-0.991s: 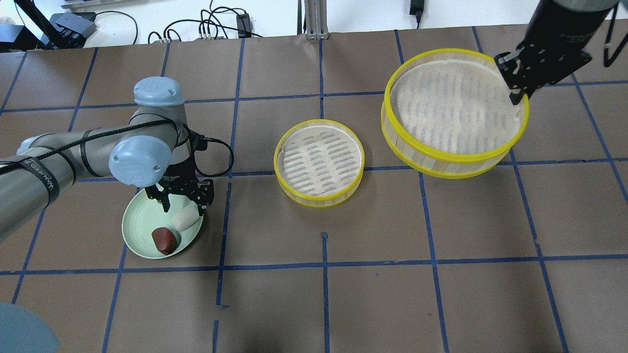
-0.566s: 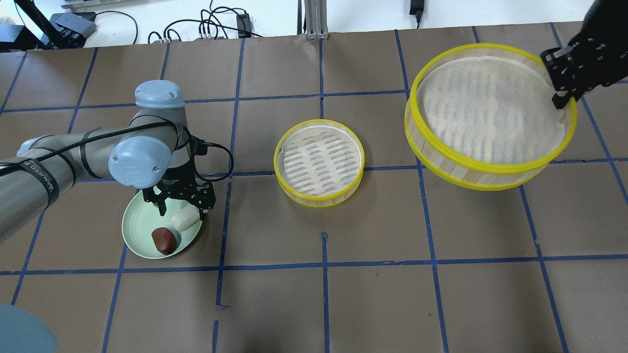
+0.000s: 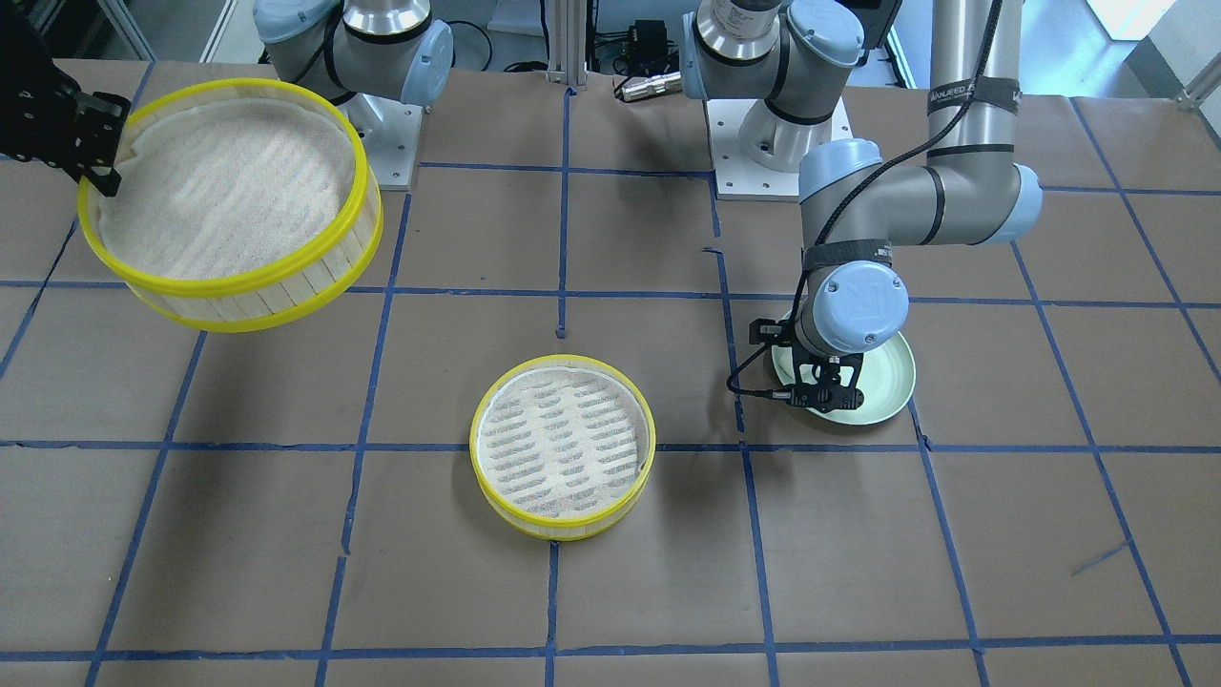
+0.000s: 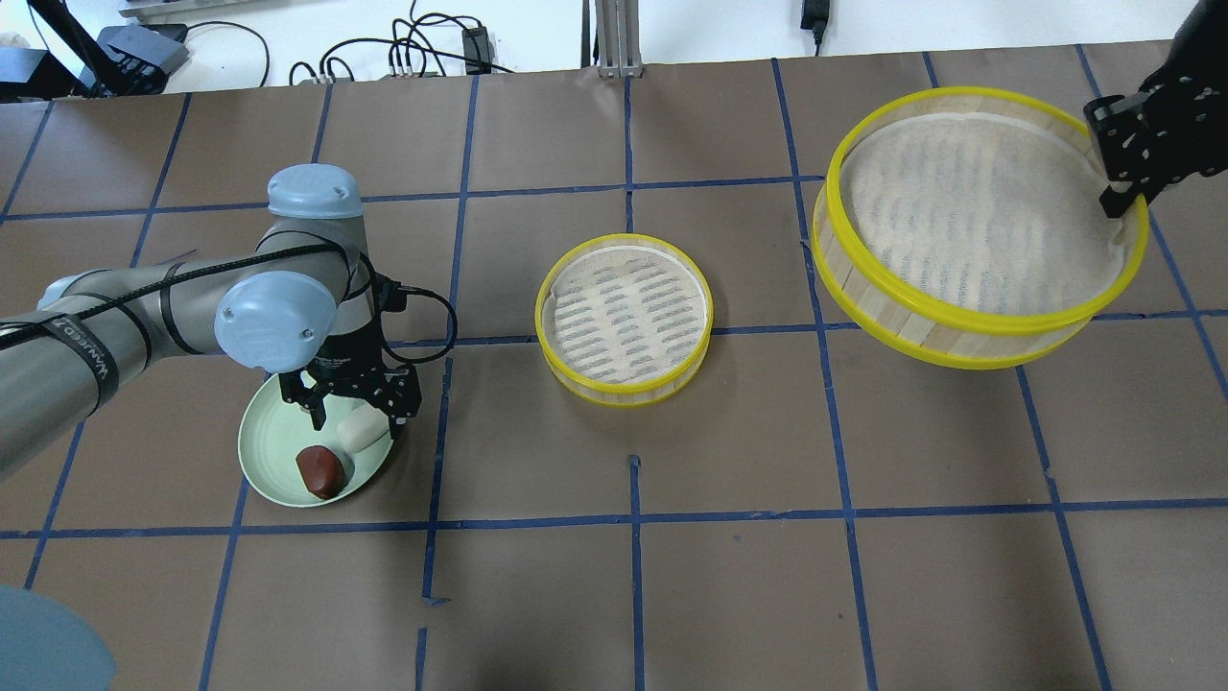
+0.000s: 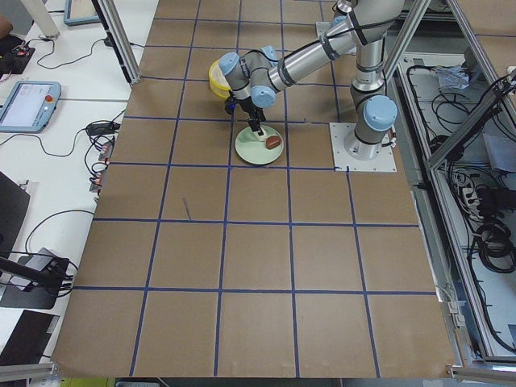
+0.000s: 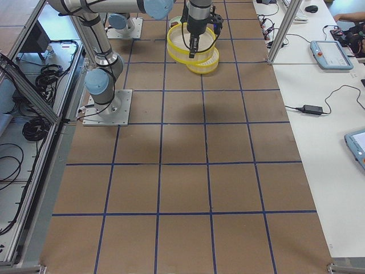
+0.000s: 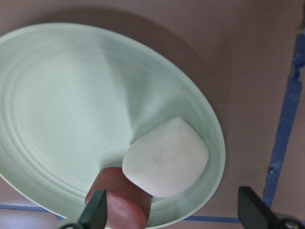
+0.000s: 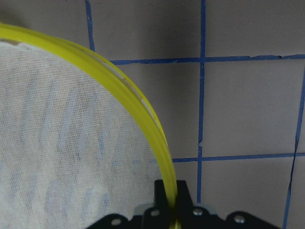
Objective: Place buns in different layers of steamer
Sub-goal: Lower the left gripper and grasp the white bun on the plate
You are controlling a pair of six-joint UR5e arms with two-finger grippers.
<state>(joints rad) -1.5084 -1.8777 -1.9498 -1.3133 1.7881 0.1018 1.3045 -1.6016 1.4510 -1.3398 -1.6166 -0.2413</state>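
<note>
The white bun (image 4: pixel 363 433) and the reddish-brown bun (image 4: pixel 319 470) lie touching on the pale green plate (image 4: pixel 273 451). My left gripper (image 4: pixel 355 422) hangs open just above the white bun (image 7: pixel 166 163), with one finger on each side and apart from it. The brown bun (image 7: pixel 119 204) sits beside one fingertip (image 7: pixel 95 214). My right gripper (image 4: pixel 1118 200) is shut on the yellow rim (image 8: pixel 138 105) of one steamer layer (image 4: pixel 969 211) and holds it tilted above the table. The other steamer layer (image 4: pixel 624 317) stands empty on the table's middle.
The held layer (image 3: pixel 224 181) hangs over the table's right part, far from the plate (image 3: pixel 882 391). Blue tape lines cross the brown table. Cables lie beyond the far edge (image 4: pixel 413 58).
My right arm has carried the held steamer layer to the right, away from the other layer. My left gripper has shifted slightly over the plate and stays open.
</note>
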